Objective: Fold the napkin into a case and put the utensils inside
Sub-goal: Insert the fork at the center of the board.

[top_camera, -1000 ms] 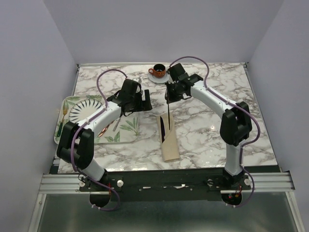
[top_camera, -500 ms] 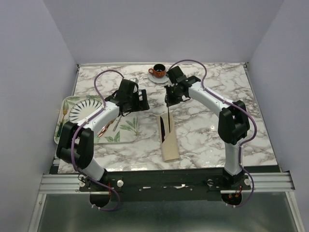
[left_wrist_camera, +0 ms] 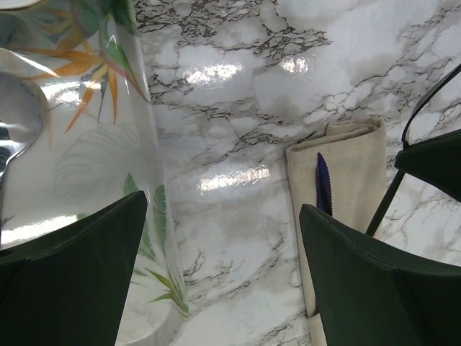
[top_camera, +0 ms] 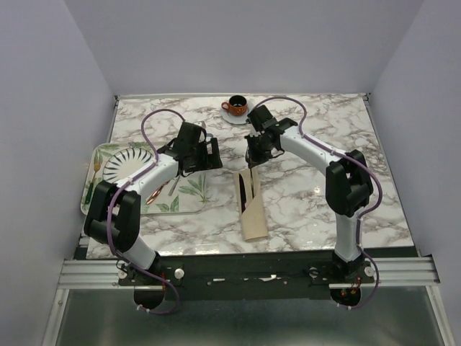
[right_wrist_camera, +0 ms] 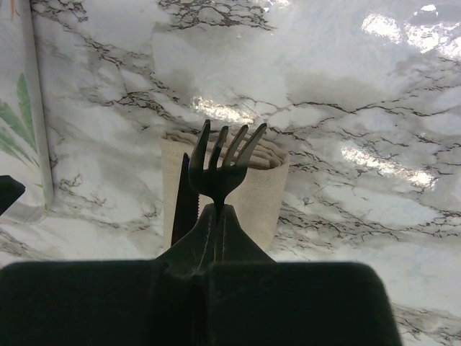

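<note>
Right wrist view: right hand (right_wrist_camera: 216,220) pinching fork (right_wrist_camera: 225,164), tines over far end of case (right_wrist_camera: 265,193), beside knife (right_wrist_camera: 185,205). Best lined up with case, then slid in gently. Left hand (left_wrist_camera: 223,252) wide, empty.

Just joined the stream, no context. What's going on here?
The napkin is already folded into a case on the marble table, with the purple knife tucked inside. The right claw is shut on the fork, holding it over the case's far end; the end of its handle is already in the pocket. The left claw hangs open between the tray and the case, holding nothing.
</note>
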Controlling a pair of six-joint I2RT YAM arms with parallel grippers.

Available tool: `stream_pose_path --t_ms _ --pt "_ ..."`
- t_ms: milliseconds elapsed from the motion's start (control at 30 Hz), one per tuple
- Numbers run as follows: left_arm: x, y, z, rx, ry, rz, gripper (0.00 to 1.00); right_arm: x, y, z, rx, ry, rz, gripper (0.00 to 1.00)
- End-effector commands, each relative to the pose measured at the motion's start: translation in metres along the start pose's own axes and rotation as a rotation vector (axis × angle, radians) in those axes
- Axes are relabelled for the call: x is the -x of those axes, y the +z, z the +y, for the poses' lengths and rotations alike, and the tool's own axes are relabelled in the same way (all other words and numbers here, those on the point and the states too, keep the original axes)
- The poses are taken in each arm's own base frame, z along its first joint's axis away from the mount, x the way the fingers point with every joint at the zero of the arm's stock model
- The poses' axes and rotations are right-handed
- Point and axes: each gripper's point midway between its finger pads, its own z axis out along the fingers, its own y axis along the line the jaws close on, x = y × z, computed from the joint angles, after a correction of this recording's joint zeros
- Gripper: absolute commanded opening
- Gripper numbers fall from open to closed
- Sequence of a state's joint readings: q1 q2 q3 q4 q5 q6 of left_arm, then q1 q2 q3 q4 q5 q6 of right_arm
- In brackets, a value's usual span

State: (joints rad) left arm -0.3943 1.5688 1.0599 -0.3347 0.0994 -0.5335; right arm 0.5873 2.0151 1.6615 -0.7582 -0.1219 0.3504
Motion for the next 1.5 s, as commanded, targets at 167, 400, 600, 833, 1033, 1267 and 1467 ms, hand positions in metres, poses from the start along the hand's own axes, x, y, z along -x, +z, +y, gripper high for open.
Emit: stream_pose_path --t_ms 167,400,600,833,1033,1267,1467 --pt "0.000 -0.003 -0.001 -0.019 -0.023 -0.018 0.99 -0.032 -0.015 0.011 0.046 0.011 0.080 0.01" --pt "0.000 -0.002 0.000 -0.012 -0.020 -0.018 0.99 -0.037 -0.014 0.013 0.058 0.009 0.112 0.00" --pt "0.000 -0.003 0.001 -0.009 -0.020 -0.022 0.99 -0.050 -0.012 0.014 0.061 0.005 0.150 0.00" --pt "-0.001 -0.001 0.002 -0.007 -0.025 -0.018 0.99 -0.064 -0.006 0.015 0.065 -0.001 0.198 0.00" --pt "-0.002 0.000 0.002 -0.004 -0.020 -0.014 0.99 -0.075 0.002 0.014 0.071 0.008 0.238 0.01" --pt "-0.002 0.002 0.002 -0.004 -0.024 -0.010 0.99 -0.086 0.011 0.011 0.067 0.014 0.278 0.01" --pt "-0.001 0.002 0.002 -0.006 -0.025 -0.013 0.99 -0.094 0.023 0.005 0.043 0.027 0.309 0.01"
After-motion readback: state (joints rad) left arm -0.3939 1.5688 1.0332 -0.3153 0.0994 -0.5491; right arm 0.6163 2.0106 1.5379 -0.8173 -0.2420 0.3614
